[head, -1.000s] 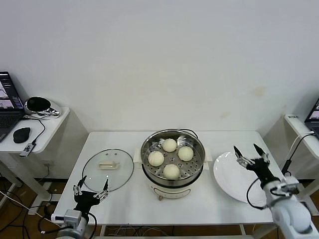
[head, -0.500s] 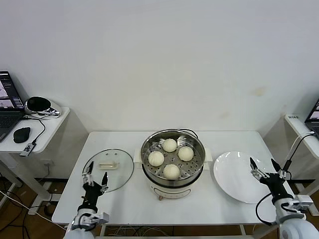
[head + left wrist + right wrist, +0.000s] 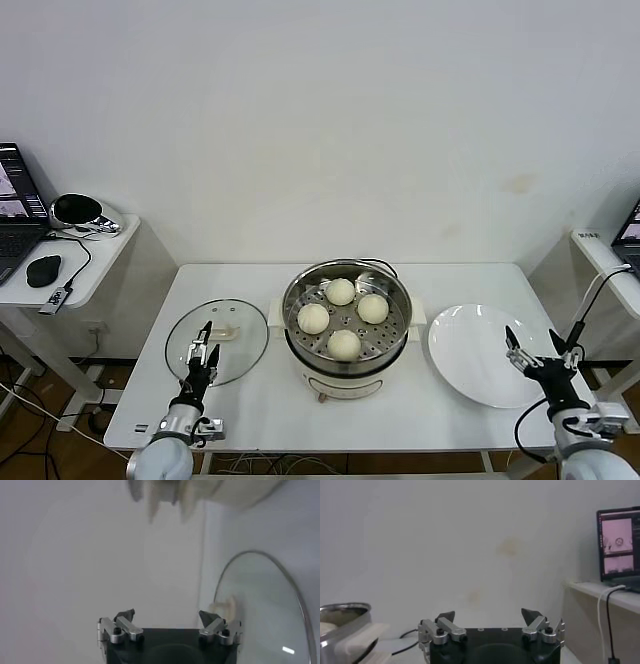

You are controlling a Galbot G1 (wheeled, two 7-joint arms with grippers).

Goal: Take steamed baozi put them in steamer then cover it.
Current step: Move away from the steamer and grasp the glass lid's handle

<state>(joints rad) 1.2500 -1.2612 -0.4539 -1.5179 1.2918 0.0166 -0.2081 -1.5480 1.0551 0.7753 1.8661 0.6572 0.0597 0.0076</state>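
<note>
Several cream-white steamed baozi lie on the perforated tray inside the steamer, a shiny steel pot on a white base at the table's middle. The cover, a clear glass lid with a cream handle, lies flat on the table to its left. My left gripper is open over the cover's near edge; the left wrist view shows its open fingers beside the glass cover. My right gripper stands open at the near right edge of the plate, holding nothing. The steamer's rim shows off to one side.
A flat white plate lies right of the steamer. A side table on the left carries a laptop, a mouse and a headset. Another laptop stands on a shelf at the right, with a cable hanging down.
My left gripper moved from the table's front edge to the cover's near edge. My right gripper drew back from over the plate toward the table's near right corner.
</note>
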